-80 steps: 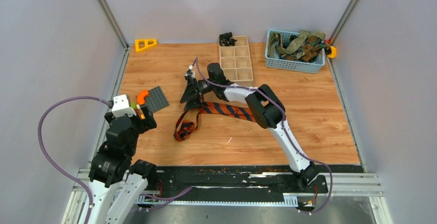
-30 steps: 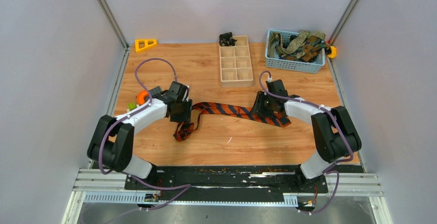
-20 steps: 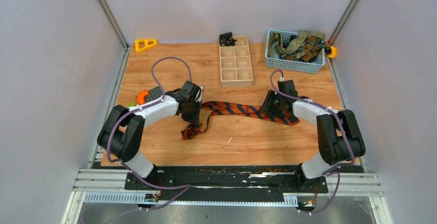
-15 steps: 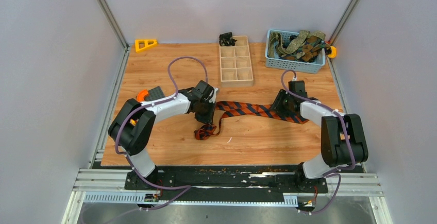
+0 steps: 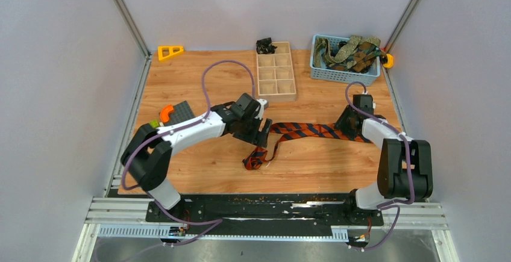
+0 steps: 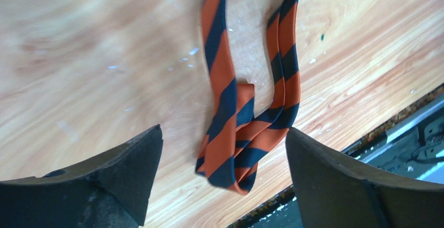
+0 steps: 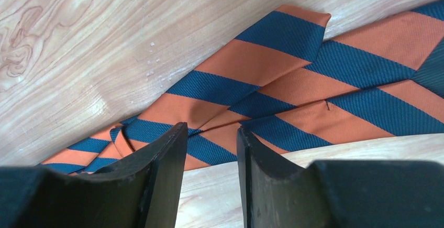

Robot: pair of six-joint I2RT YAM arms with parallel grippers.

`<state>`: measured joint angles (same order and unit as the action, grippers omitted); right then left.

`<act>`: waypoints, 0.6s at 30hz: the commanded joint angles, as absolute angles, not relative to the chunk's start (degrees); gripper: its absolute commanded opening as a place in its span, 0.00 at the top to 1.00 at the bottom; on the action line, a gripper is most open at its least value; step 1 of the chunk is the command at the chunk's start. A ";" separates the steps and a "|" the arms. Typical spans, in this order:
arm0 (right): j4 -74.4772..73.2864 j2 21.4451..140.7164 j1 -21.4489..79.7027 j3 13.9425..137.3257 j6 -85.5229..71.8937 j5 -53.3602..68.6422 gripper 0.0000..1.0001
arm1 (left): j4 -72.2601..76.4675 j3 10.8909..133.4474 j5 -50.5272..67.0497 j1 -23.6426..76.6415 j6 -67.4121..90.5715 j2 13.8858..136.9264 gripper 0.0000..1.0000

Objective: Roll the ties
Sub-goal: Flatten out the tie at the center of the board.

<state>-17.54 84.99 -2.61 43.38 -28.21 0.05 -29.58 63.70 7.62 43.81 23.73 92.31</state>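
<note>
The orange and navy striped tie [image 5: 304,132] lies across the table's middle, its narrow end folded in a loose bunch [image 5: 255,159]. My left gripper [image 5: 263,131] hovers over that part, open wide. In the left wrist view [image 6: 222,129] the folded narrow end [image 6: 235,149] lies on the wood between the spread fingers, untouched. My right gripper [image 5: 349,127] is low at the wide end. In the right wrist view [image 7: 210,128] its fingers stand a narrow gap apart, with the tie's lower edge [image 7: 272,76] between the tips. Olive-green and brown ties [image 5: 349,51] fill the blue basket [image 5: 341,74].
A wooden compartment box [image 5: 276,75] stands at the back middle with a dark object [image 5: 265,46] on its back left corner. A grey plate [image 5: 182,113] and an orange piece [image 5: 166,111] lie at the left. A yellow triangle [image 5: 170,51] is at the back left.
Both arms have moved to the right and the striped tie has slid right with them. The left gripper's fingers now stand wide apart over the narrow end.
</note>
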 commanded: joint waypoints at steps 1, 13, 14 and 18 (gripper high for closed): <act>-19.72 81.24 -0.34 47.14 -26.05 -4.38 0.59 | -34.81 62.56 -3.95 43.70 22.96 81.55 0.04; -22.68 77.04 7.83 48.78 -25.14 -6.70 0.58 | -37.51 48.32 -3.22 47.69 29.73 69.08 0.05; -22.74 76.95 8.19 48.78 -25.16 -6.60 0.58 | -36.58 47.44 -2.95 48.25 30.52 68.91 0.06; -22.93 77.07 9.75 48.78 -25.09 -6.51 0.58 | -33.58 45.79 -2.24 50.68 32.96 69.97 0.11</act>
<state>-22.65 78.70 8.40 47.59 -25.80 -5.54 -38.20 46.15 -3.22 48.71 28.95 70.83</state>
